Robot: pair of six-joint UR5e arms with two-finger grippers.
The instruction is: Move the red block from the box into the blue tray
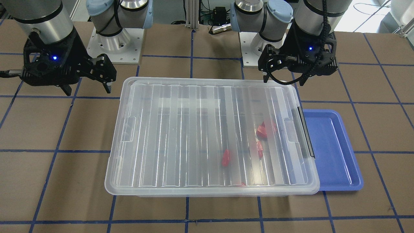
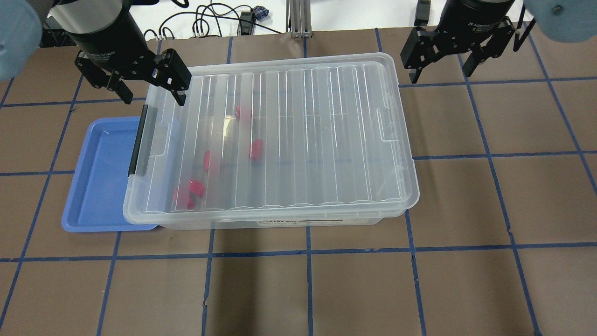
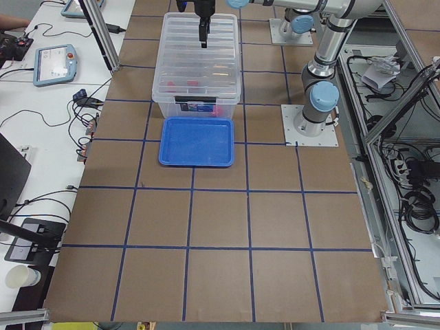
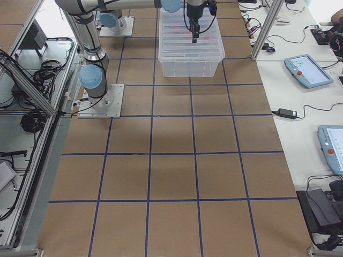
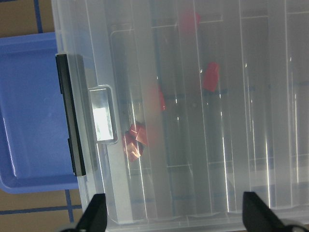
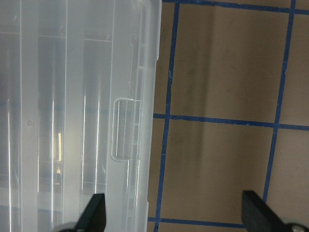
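The box (image 1: pixel 200 136) is a clear bin with its ribbed lid closed and a black latch (image 1: pixel 305 131) on the end next to the blue tray (image 1: pixel 333 152). Several red blocks (image 1: pixel 263 129) lie inside it near the latch end; they also show in the overhead view (image 2: pixel 255 149) and the left wrist view (image 5: pixel 211 77). The tray (image 2: pixel 98 177) holds nothing. My left gripper (image 2: pixel 153 99) hovers open above the box's far corner at the latch end. My right gripper (image 2: pixel 440 73) hovers open beyond the box's other end, above the table.
The table is brown board with blue tape lines (image 2: pixel 308 252). The arm bases (image 1: pixel 113 42) stand behind the box. The tray's inner edge is tucked under the box's rim. Cables and a post (image 2: pixel 296 18) lie past the table's far edge.
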